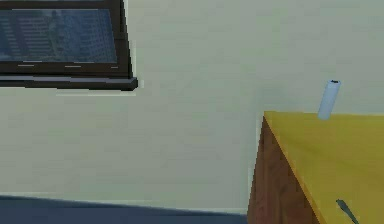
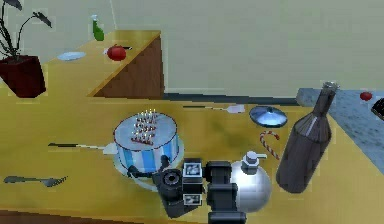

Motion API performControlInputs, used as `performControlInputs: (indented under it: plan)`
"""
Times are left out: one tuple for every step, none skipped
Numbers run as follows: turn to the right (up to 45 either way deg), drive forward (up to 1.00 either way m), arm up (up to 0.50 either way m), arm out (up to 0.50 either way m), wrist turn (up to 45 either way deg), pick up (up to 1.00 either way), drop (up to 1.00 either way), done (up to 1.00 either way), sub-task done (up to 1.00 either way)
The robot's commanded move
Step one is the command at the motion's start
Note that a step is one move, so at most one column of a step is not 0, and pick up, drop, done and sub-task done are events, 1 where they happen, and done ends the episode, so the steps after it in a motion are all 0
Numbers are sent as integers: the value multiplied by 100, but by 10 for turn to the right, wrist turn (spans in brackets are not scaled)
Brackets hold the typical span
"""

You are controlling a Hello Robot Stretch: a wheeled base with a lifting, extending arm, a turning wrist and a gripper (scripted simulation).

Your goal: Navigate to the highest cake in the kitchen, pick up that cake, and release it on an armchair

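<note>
On the yellow worktop point(image 2: 70, 120) at the robot's arm side: cake point(image 2: 147, 143), blue-and-white striped sides, thin candles on top, standing flat on the surface; gripper point(image 2: 150, 177) low at the cake's near edge; touching or just short, cannot tell; whether it has hold of anything, cannot tell either, since the cake sits right behind the fingers.

Close company: round silver vessel point(image 2: 250, 186) just beside the arm; tall dark bottle point(image 2: 310, 140) beyond that; a knife point(image 2: 80, 148) lies near the cake's other side; potted plant point(image 2: 22, 70) well apart at the corner. Ahead of the robot: bare wall, dark-framed window point(image 1: 60, 45).

Judgement: navigation looks done; the pick-up step is in hand, cake not yet off the worktop. Next move calls for a sure hold and a straight lift, clear of vessel and bottle, before any drive toward an armchair; a tilt would risk the candles.
</note>
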Motion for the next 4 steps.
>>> performControlInputs:
  plan:
    - [0,0,10,0,0,0,0,0,0]
    - [0,0,4,0,0,0,0,0,0]
    - [0,0,0,0,-450,0,0,0,0]
    - [0,0,0,0,-450,0,0,0,0]
